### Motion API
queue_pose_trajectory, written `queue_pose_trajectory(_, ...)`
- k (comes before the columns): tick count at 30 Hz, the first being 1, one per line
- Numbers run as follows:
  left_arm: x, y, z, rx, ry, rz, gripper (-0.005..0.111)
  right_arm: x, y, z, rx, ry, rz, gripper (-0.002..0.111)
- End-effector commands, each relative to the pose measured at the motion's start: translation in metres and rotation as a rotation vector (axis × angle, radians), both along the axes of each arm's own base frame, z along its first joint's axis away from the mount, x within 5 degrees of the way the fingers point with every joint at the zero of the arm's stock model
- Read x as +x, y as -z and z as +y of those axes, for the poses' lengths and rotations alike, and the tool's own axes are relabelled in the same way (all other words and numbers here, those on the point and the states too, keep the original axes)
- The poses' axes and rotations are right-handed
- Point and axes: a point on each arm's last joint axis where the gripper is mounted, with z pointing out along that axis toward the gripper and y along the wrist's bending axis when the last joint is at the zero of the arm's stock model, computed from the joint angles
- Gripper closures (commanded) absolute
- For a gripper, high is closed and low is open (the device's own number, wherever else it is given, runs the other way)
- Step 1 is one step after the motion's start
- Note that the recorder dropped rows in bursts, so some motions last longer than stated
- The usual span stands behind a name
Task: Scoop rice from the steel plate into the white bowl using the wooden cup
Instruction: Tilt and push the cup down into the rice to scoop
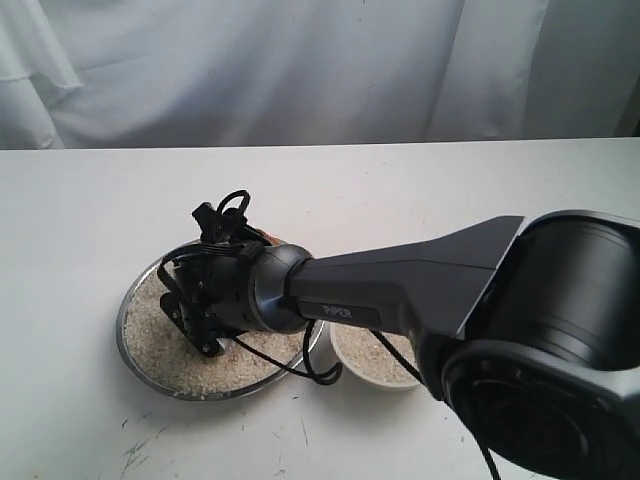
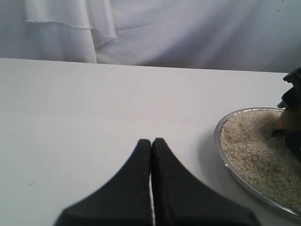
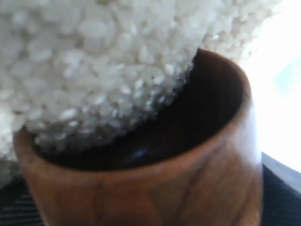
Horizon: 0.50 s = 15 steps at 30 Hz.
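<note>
Right wrist view: the wooden cup [image 3: 155, 188], gripped by the right claw [image 1: 195, 320], is being pressed mouth-first into the rice [image 3: 94, 70] on the steel plate [image 1: 125, 310] for filling; the left claw [image 2: 151, 155] is being held closed, aside.

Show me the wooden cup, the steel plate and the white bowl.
wooden cup [image 3: 178, 188], right wrist view, on its outer wooden wall.
steel plate [image 2: 217, 137], left wrist view, on its shiny rim.
white bowl [image 1: 372, 383], exterior view, on its front outer wall.
</note>
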Motion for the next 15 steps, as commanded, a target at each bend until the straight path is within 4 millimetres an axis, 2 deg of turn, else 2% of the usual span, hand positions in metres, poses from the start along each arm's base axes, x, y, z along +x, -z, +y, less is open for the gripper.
queue_pose_trajectory(1,0.000,0.001,0.000,0.000,0.003,-0.006,0.107,-0.005,-0.004,0.004,0.052,-0.004,0.041,0.108)
queue_pose_trajectory(8,0.000,0.001,0.000,0.000,0.003,-0.006,0.107,-0.017,-0.003,0.012,0.080,-0.036,0.069,0.108)
queue_pose_trajectory(15,0.000,0.001,0.000,0.000,0.003,-0.006,0.107,-0.019,-0.009,0.014,0.128,-0.030,0.096,0.108)
